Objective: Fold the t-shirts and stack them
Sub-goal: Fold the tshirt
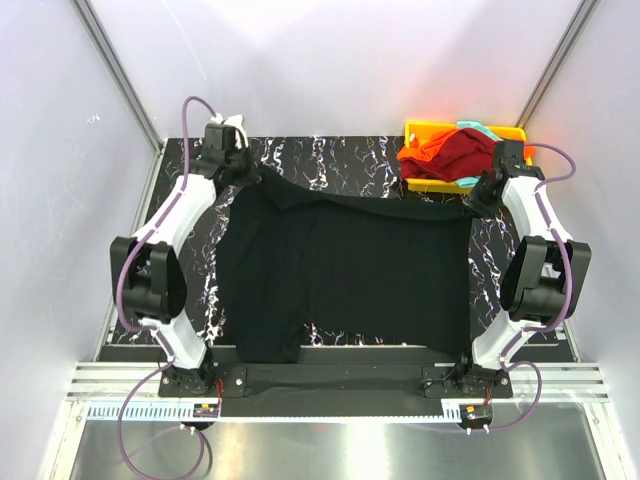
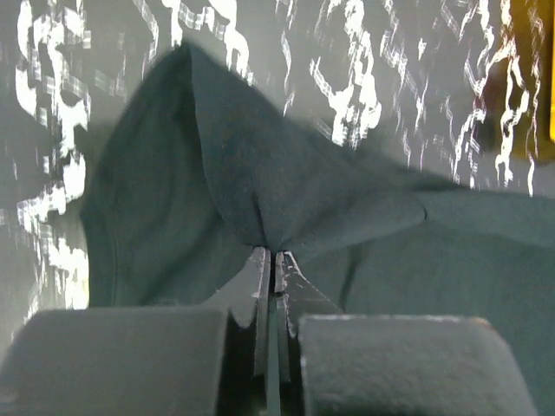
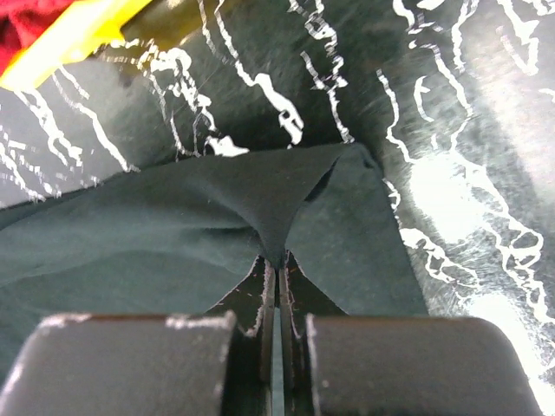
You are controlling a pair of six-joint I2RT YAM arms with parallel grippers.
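Right now we hold the black t-shirt [image 1: 340, 275] by its far edge, one arm at each end. Our left claw [image 2: 273, 258] is closed on a pinch of the cloth. In the left wrist view the fabric gathers to a point between the shut jaws and tents away from them in a soft fold. Our right claw [image 3: 277, 260] is likewise clamped on the shirt's other far corner, with the cloth drawn into a small peak at the tips.

From above, the shirt lies spread across the black marbled counter [image 1: 340, 160] between our two arms. Its far edge runs in a loose line from one claw to the other. At the near left, a part of the shirt reaches down to the counter's near edge.

The other shirts sit heaped in a yellow tray [image 1: 422, 128] at the far right corner, just beyond our right arm. The dark red t-shirt [image 1: 468, 150] lies on top. The orange t-shirt [image 1: 422, 157] spills out at the left side. A strip of the teal t-shirt [image 1: 478, 127] peeks out at the far rim. None of these three is folded.
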